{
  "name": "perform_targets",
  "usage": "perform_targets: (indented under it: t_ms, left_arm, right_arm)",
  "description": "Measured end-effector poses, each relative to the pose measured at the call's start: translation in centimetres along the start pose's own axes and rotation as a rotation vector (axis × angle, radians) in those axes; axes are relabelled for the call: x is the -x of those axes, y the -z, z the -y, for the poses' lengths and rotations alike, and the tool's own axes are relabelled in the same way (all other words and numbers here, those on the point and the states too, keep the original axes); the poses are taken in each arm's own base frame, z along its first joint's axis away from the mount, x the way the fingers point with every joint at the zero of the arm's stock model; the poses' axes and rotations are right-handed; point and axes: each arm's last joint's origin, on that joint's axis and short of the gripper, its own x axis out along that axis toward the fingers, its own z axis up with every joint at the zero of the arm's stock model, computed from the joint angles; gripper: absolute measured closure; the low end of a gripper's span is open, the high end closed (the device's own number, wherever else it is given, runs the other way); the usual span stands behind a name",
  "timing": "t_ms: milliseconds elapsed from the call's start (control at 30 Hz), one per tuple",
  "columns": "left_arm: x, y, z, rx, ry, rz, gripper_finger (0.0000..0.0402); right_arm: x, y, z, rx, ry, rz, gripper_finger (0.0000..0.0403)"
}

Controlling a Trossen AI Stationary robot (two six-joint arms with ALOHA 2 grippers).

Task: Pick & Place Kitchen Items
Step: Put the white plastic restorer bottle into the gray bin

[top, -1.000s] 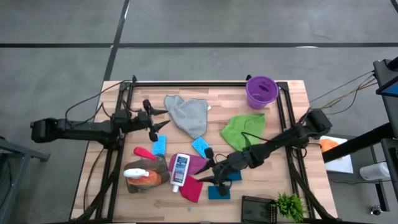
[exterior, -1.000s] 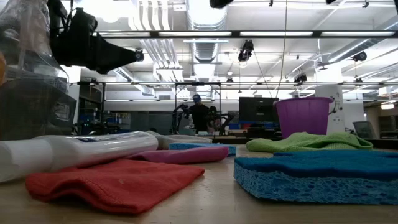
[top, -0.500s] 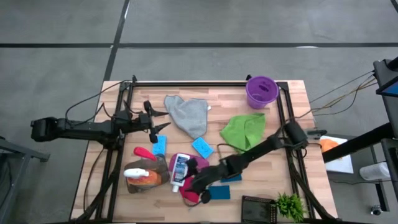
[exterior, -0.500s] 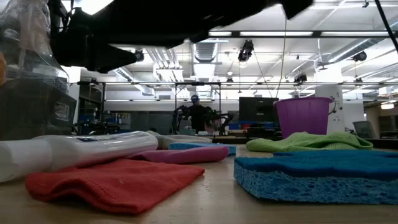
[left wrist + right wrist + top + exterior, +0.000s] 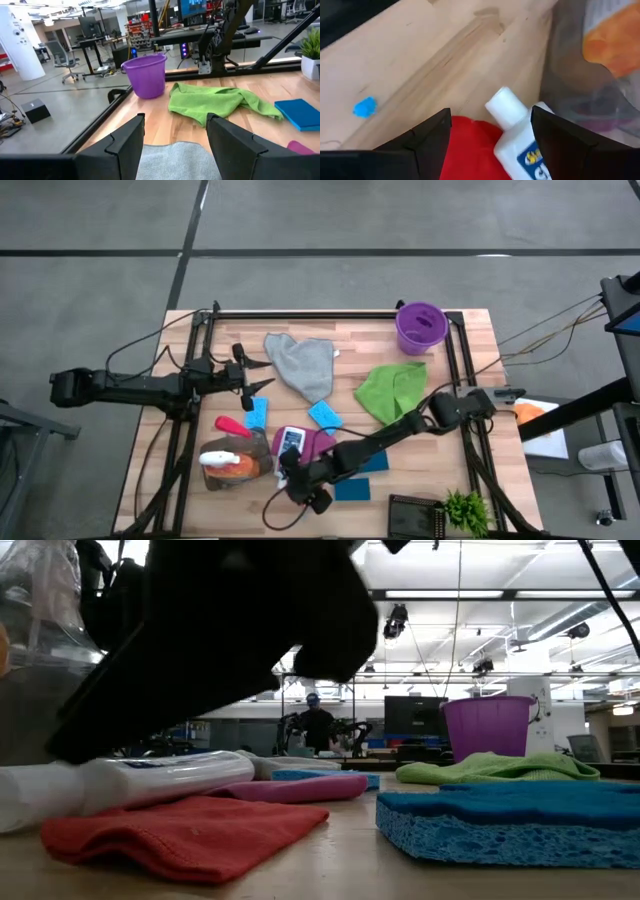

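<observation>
My right gripper is open and hovers low over the cap end of the small white bottle and the red cloth; its fingers stand on either side of the cap without touching it. In the low view it is a big dark shape above the bottle and the red cloth. The bottle lies on its side on the magenta cloth. My left gripper is open beside the grey cloth, whose near edge shows between its fingers.
The orange and clear spray bottle stands just left of my right gripper. Blue sponges lie around the middle. A green cloth, a purple bucket, a small plant and a dark block are on the right.
My right gripper has swept from above the blue sponges toward the table's left and near edge, coming down over the red cloth and the white bottle's cap end. It now covers the upper left of the low view. Nothing on the table has moved.
</observation>
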Motion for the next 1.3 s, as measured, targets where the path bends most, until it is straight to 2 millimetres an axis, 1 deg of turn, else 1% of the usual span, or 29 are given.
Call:
perform_targets:
  t_ms: [133, 433, 600, 800, 1133, 1233, 1300]
  left_arm:
    - [0.0, 0.0, 0.0, 0.000, 0.000, -0.002, 0.0187]
    - [0.0, 0.0, 0.0, 0.000, 0.000, -0.001, 0.0187]
    - [0.0, 0.0, 0.0, 0.000, 0.000, -0.001, 0.0187]
    - [0.0, 0.0, 0.0, 0.000, 0.000, -0.001, 0.0187]
    - [0.0, 0.0, 0.0, 0.000, 0.000, -0.001, 0.0187]
    - [0.0, 0.1, 0.0, 0.016, 0.005, -0.011, 0.0187]
    - [0.0, 0.1, 0.1, 0.022, 0.013, -0.010, 0.0187]
  right_arm:
    - [-0.4, -0.2, -0.1, 0.055, -0.010, -0.023, 0.0130]
    - [-0.2, -0.5, 0.0, 0.183, -0.029, -0.012, 0.0130]
    - [-0.1, -0.6, 0.0, 0.218, -0.026, 0.002, 0.0130]
    - [-0.2, -0.9, 0.3, 0.238, -0.025, 0.048, 0.0130]
    - [-0.2, -0.7, 1.2, 0.237, -0.037, 0.054, 0.0131]
    - [-0.2, -0.7, 1.1, 0.208, -0.037, 0.058, 0.0131]
    - [0.0, -1.1, 1.3, 0.188, -0.032, 0.069, 0.0131]
